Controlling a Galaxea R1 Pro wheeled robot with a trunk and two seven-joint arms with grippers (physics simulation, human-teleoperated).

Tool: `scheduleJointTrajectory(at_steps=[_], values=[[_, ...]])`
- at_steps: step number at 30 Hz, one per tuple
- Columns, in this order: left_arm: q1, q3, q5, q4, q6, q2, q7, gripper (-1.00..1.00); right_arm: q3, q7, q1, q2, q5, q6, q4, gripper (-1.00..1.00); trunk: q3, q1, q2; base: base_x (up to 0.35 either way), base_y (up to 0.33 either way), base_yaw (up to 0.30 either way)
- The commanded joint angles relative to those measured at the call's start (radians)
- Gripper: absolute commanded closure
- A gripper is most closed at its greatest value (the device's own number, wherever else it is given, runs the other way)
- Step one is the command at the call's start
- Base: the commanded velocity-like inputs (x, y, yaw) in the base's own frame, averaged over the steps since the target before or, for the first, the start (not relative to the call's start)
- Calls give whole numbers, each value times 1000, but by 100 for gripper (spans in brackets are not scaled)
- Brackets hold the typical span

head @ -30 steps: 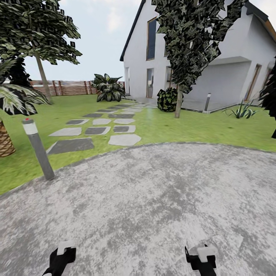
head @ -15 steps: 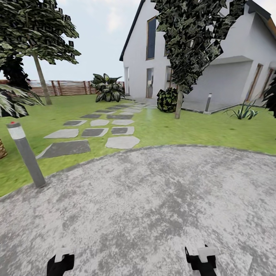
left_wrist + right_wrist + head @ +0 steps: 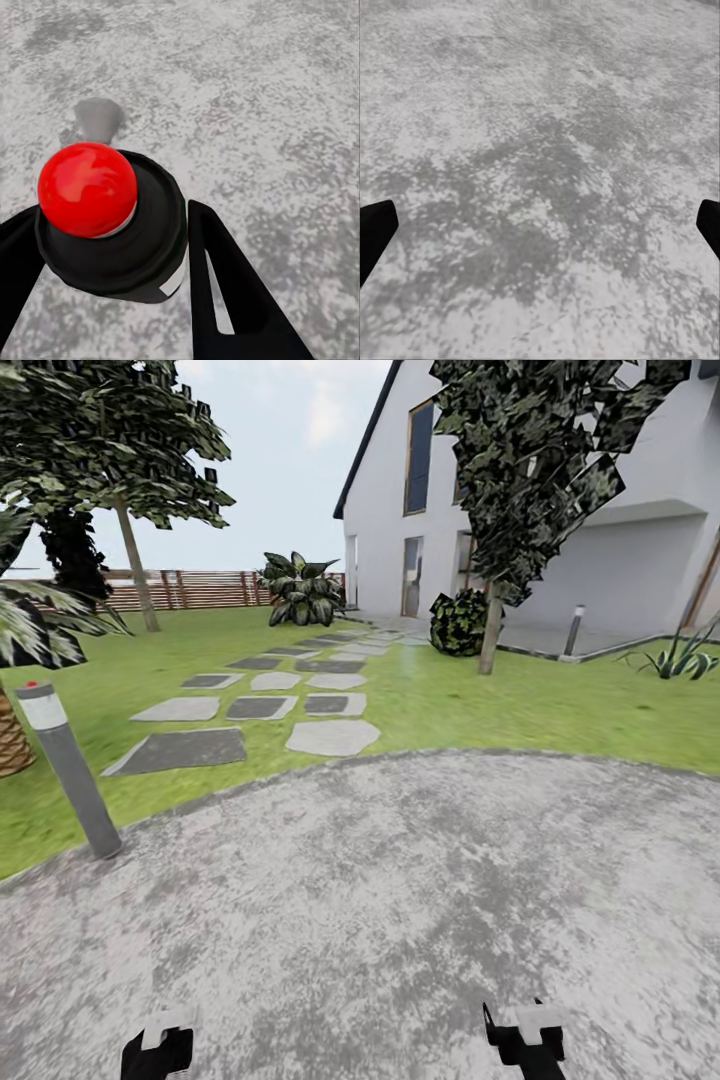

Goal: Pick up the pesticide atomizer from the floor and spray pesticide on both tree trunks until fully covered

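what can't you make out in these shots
- Atomizer, left wrist view: body hidden beneath its own black cap and red top.
- Left claw, head view: wrist cut off by the bottom edge.
- Right claw, right wrist view: only the finger ends show at the side edges.
- Right tree, head view: crown cut by the top edge.

A paved pad [image 3: 420, 920] is lying nearest, with lawn [image 3: 520, 705] stretching beyond it. Stepping stones [image 3: 270, 705] are running across the grass toward the house [image 3: 600, 560] at far right. One tree [image 3: 135, 560] is standing far left before the fence [image 3: 200, 588], another [image 3: 490, 630] right of the stones, by the house. A bollard [image 3: 68, 770] is standing at the pad's left edge.
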Motion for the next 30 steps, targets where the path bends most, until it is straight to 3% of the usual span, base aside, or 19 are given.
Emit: scheduleJointTrajectory(at_steps=[1, 30], values=[[-1, 1, 3, 1, -3, -1, -1, 100, 5, -10, 0, 0, 9, -1, 0, -100, -1, 0, 0, 337, -95, 272], [0, 1, 3, 3, -3, -9, -1, 100, 5, -11, -1, 0, 9, -1, 0, -100, 12, 0, 0, 331, -109, 260]])
